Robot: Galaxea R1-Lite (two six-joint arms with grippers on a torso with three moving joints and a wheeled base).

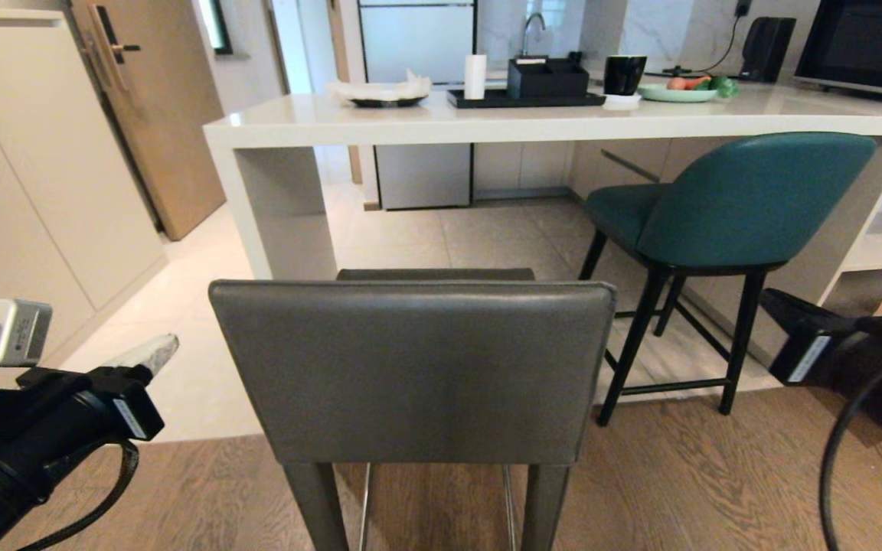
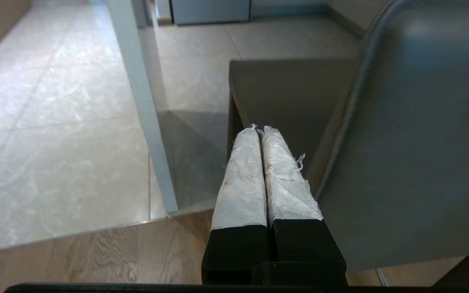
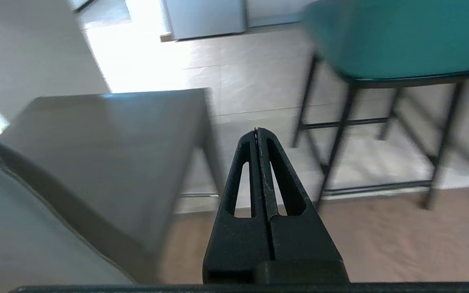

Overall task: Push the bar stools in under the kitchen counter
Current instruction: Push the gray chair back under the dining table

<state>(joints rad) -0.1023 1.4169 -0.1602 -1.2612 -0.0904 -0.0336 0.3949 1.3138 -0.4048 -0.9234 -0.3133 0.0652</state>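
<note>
Two bar stools in view. Grey stool (image 1: 413, 367): nearest, on the wood floor (image 1: 701, 490), back toward the camera, seat short of the kitchen counter (image 1: 487, 119). Teal stool (image 1: 739, 199): further right, on the tile, seat partly beneath the counter edge. One counter, carrying one black tray (image 1: 525, 98), one black cup (image 1: 625, 74), two plates. Left gripper (image 2: 260, 129): low on the left beside the grey stool's back, wrapped fingertips pressed together, empty. Right gripper (image 3: 257, 131): low on the right, between both stools, tips together, empty.

Head camera overlooks grey stool (image 1: 413, 367); wrists flank it.
</note>
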